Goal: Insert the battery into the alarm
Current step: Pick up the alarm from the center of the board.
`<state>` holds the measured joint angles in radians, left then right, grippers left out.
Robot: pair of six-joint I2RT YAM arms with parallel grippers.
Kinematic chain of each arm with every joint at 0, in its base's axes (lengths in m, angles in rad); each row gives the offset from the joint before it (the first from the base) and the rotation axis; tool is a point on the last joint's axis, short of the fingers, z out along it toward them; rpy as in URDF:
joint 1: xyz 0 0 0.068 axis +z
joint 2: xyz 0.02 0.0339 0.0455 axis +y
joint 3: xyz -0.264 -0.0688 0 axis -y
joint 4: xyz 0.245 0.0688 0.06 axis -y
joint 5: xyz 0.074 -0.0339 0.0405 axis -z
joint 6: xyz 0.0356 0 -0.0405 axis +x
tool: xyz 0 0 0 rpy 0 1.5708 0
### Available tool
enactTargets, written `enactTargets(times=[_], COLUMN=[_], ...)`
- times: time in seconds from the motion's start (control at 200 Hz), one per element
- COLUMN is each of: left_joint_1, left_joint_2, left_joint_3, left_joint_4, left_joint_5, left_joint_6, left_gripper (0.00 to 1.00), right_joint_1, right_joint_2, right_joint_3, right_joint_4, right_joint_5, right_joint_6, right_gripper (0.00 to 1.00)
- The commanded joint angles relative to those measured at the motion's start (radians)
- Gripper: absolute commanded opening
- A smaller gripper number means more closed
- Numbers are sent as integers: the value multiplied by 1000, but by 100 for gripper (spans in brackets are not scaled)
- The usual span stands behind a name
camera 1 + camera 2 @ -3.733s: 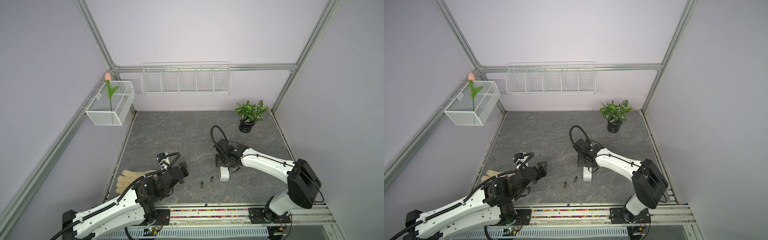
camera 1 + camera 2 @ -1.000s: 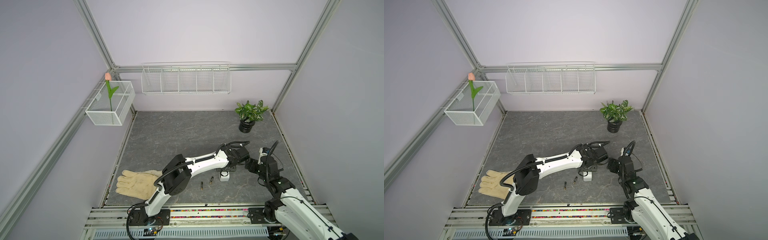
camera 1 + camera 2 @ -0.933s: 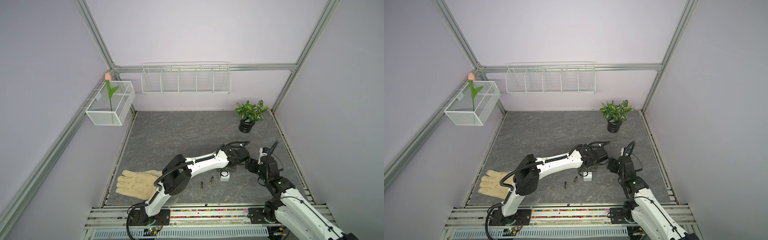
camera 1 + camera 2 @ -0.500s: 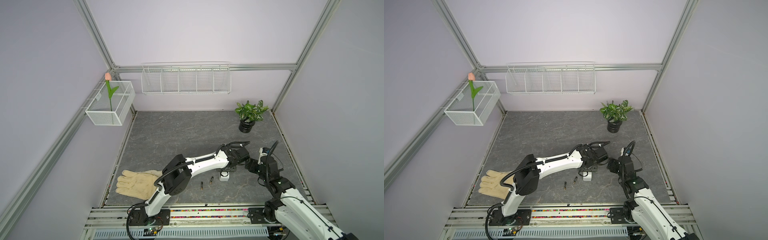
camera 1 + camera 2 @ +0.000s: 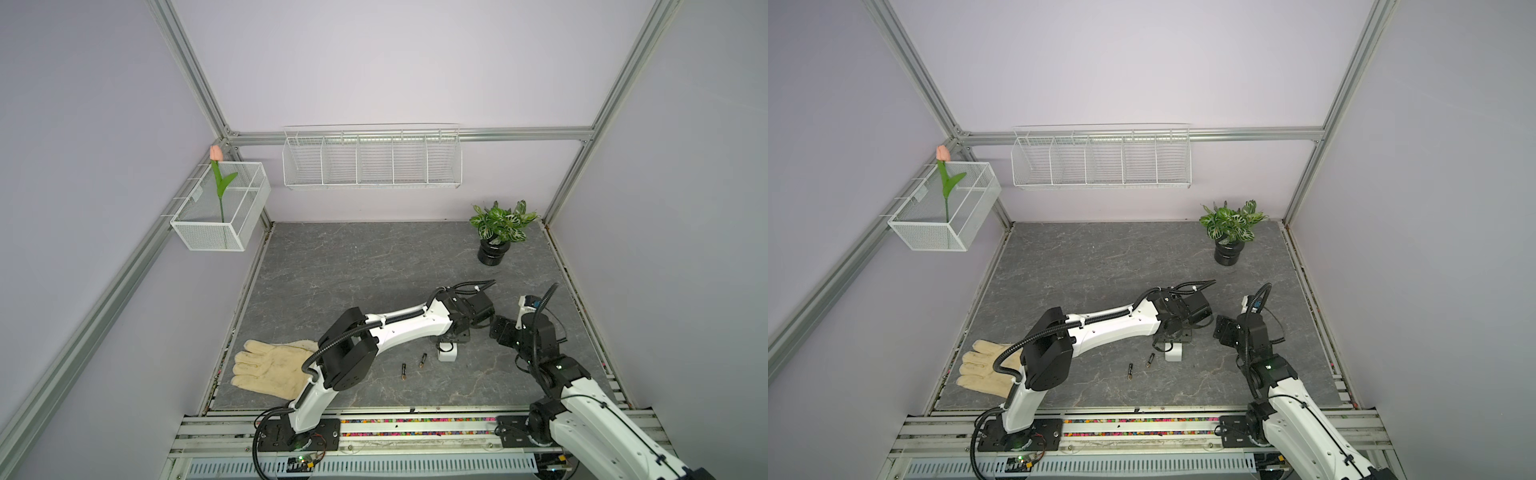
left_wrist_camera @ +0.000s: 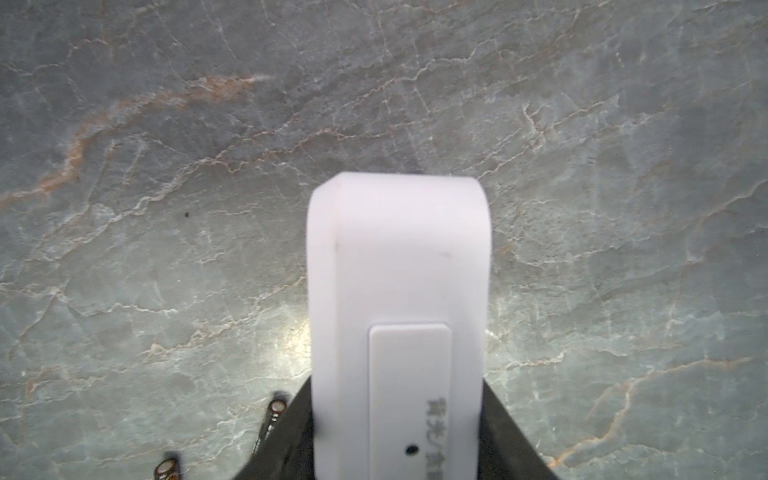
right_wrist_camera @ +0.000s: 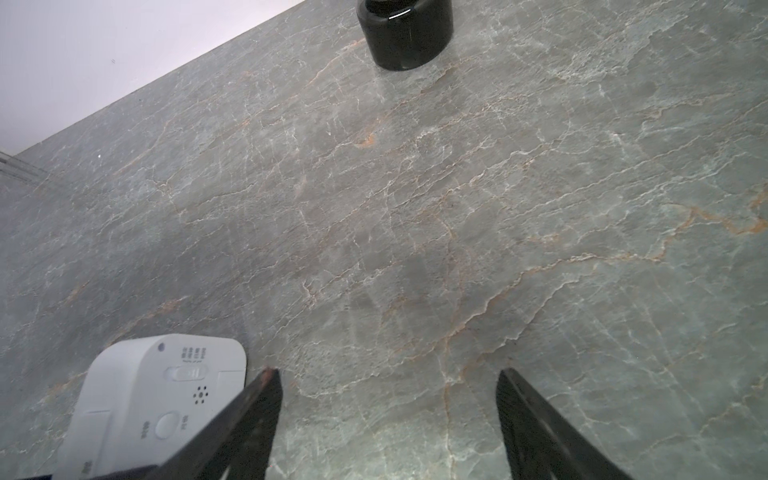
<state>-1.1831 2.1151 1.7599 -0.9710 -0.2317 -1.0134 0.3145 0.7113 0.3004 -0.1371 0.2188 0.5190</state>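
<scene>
While two small dark cylindrical batteries (image 5: pixel 423 360) lie on the grey marbled table (image 5: pixel 353 270) just beside the left claw (image 6: pixel 397 388), cut off in its wrist view, that claw grips the sides of the white rounded plastic alarm (image 6: pixel 399 266) standing between its fingers. Rightward, the right claw (image 7: pixel 386 374) gapes wide and empty, the alarm beside one finger; only this wrist view shows the alarm's buttons.

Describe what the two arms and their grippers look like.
The left arm and right arm have white shell links with black boxy joints on black base plates. A black ribbed cable hose runs along the left arm; a black cable loop arcs over the right wrist. The left gripper and right gripper have slim, black, tapering fingers.
</scene>
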Motion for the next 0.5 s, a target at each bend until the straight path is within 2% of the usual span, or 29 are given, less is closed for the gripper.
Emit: enactTargets(times=[0.0,0.22,0.495], left_joint_1=[27,82,186], left_joint_2=[-66,-208,-423], left_joint_3=[-58,-227,-470], left_joint_4=[45,222,578], left_joint_5=[-5,50,251], left_joint_6=[31,78,152], left_gripper=[44,44,43], right_joint_1=[-5,-6,-5], right_joint_2=[-8,-16,-68], right_joint_3=[-22,-28,43], right_joint_4=[30,56,51], right_joint_5=[-10,-67,-330], right_joint_6=[-5,-10,108], right_gripper=[84,86,86])
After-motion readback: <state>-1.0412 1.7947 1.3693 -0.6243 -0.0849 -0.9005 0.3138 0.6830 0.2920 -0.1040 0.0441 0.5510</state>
